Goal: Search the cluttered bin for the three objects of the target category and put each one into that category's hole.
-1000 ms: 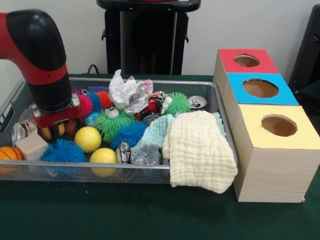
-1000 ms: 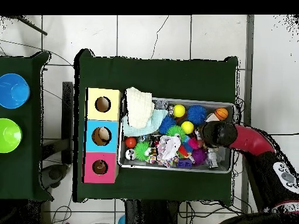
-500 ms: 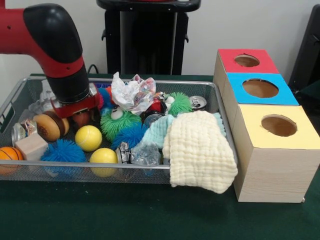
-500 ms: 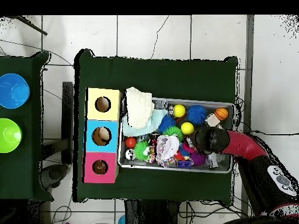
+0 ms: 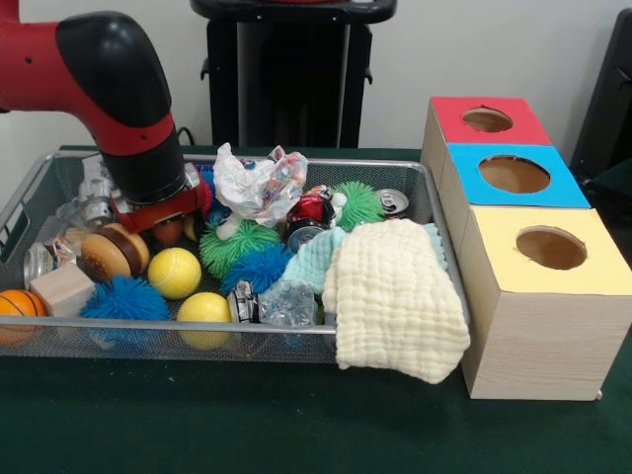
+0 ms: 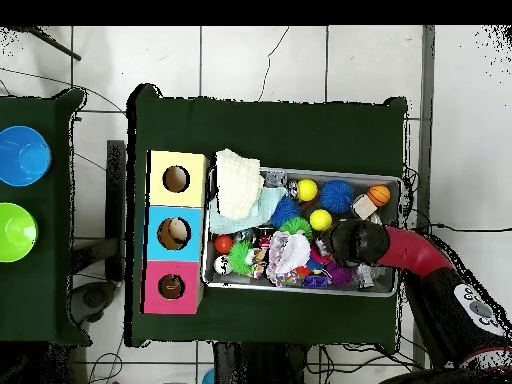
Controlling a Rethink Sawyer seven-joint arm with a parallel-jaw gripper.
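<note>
Your gripper sits low among the toys at the far side of the silver wire-mesh bin, away from the three wooden boxes; its grip state you cannot tell.

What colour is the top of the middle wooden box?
Blue, clearest in the front view.
</note>
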